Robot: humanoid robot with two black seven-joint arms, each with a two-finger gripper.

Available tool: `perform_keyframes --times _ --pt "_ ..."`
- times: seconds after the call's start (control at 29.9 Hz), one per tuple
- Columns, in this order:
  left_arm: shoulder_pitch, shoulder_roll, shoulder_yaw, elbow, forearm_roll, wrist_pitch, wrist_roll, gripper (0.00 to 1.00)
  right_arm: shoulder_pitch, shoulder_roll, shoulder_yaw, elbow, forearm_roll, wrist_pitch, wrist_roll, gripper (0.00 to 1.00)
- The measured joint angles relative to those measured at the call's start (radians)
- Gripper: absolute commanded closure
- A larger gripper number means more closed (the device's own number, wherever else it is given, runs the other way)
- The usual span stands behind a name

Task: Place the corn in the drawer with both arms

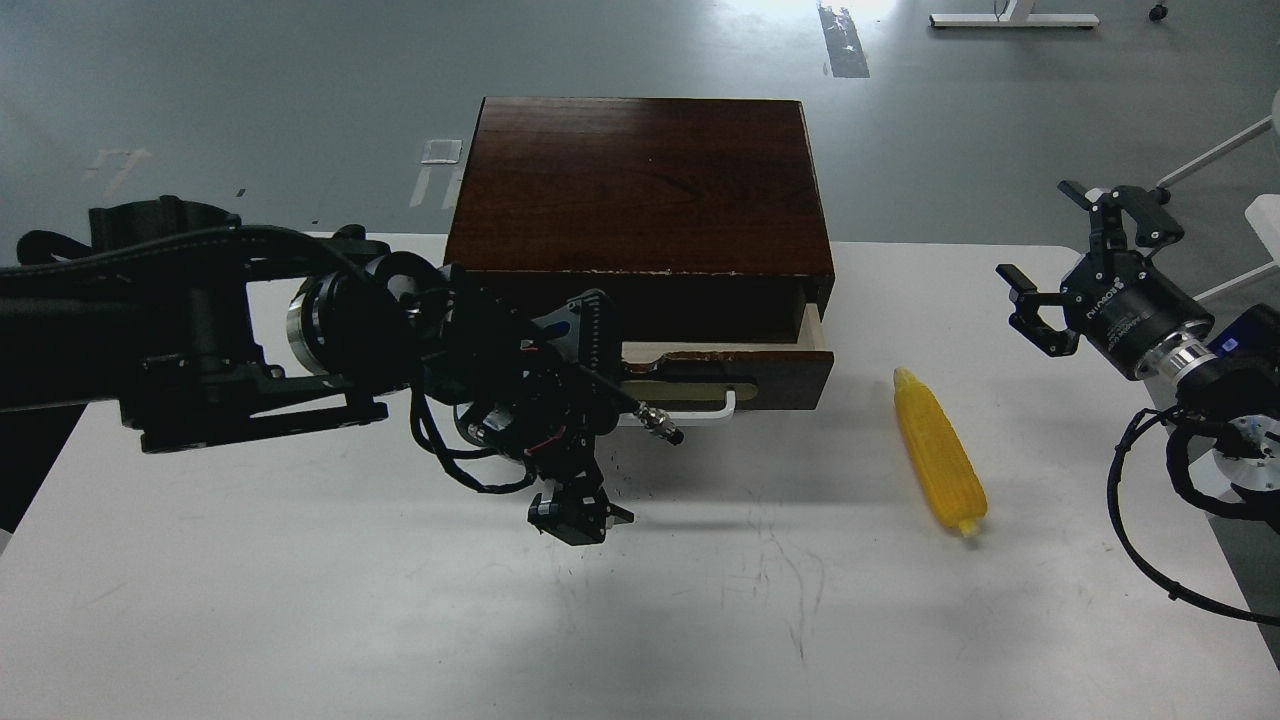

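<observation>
The corn (pixel 938 452) lies on the white table right of the box, tapered end pointing away from me. The drawer (pixel 745 365) of the dark wooden box (pixel 640 185) is pulled partly out, and pale wood shows at its right side. Its white bar handle (pixel 705 416) shows right of my left gripper (pixel 585 420). That gripper sits at the handle's left end with its fingers (pixel 592 325) spread wide, and its contact with the handle is hidden. My right gripper (pixel 1085 245) is open and empty, held above the table's right edge, apart from the corn.
The white table (pixel 300 600) runs to its right edge near my right arm's loose cables (pixel 1150 540). Grey floor lies beyond the box. A white frame (pixel 1240 160) stands at the far right.
</observation>
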Motion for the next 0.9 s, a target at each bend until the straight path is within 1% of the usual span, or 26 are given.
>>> perform_keyframes --times 0.63,0.77,0.9 --pt "-0.050 -0.008 -0.010 0.013 0.029 0.001 -0.001 0.01 0.000 -0.002 0.000 0.011 0.000 0.000 0.000 0.00" --pt "-0.059 0.002 -0.077 -0.002 -0.048 0.001 0.000 0.01 0.000 -0.002 0.001 0.011 0.000 0.000 0.000 0.00" --pt "-0.061 0.041 -0.171 -0.003 -0.261 0.001 0.000 0.01 0.000 -0.010 0.002 0.011 0.000 0.000 0.000 0.00"
